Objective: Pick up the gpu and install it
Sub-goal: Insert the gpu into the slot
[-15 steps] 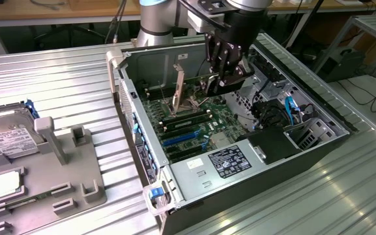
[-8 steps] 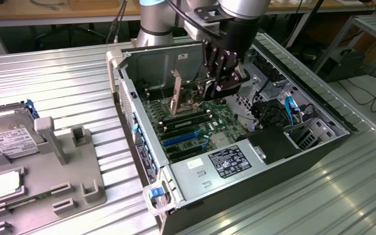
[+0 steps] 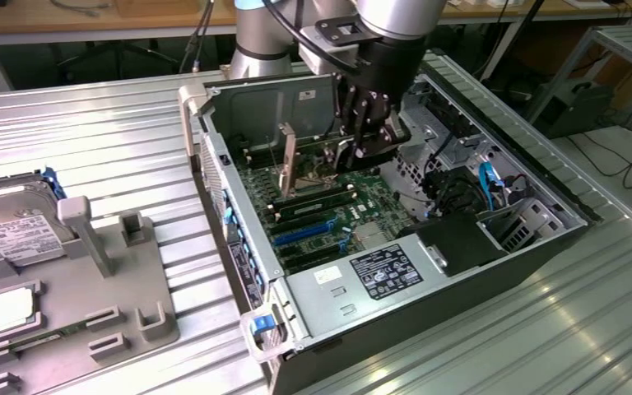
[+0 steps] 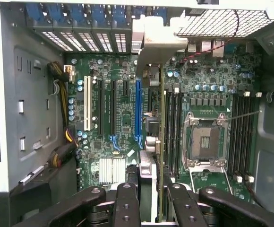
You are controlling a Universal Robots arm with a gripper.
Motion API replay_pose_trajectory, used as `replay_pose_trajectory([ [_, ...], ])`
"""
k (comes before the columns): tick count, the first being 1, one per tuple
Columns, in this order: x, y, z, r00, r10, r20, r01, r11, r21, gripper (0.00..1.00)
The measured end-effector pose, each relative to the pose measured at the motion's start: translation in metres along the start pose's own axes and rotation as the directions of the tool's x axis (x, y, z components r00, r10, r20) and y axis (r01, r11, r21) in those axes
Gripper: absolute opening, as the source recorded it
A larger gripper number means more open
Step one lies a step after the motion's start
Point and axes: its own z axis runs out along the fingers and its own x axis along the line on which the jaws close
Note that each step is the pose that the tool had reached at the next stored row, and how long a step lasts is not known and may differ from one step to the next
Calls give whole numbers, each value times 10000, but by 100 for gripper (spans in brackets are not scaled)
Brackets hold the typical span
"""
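Pickup looks done: on the exterior view's left, your fixture tray (image 3: 129, 325) carries the hard drive (image 3: 9, 226) and CPU chip (image 3: 11, 306), while the gpu (image 4: 152, 47) stands on edge inside the open computer case (image 3: 404, 337), over the motherboard (image 4: 123, 94). The gripper (image 4: 152, 208) pinches it at the end opposite the bracket. Seating seems outstanding: the card appears beside the blue slot (image 4: 138, 109), not in it.

Cables (image 3: 459, 193) crowd the open case (image 3: 261, 103) on both sides of the gpu (image 4: 151, 45).
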Motion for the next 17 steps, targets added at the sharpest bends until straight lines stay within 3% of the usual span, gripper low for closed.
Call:
replay_pose_trajectory([
  [8, -1, 90, 49, 10000, 1, -1, -1, 10000, -1, 28],
  [17, 4, 106, 84, 10000, 10, -1, -10, 10000, 0, 28],
])
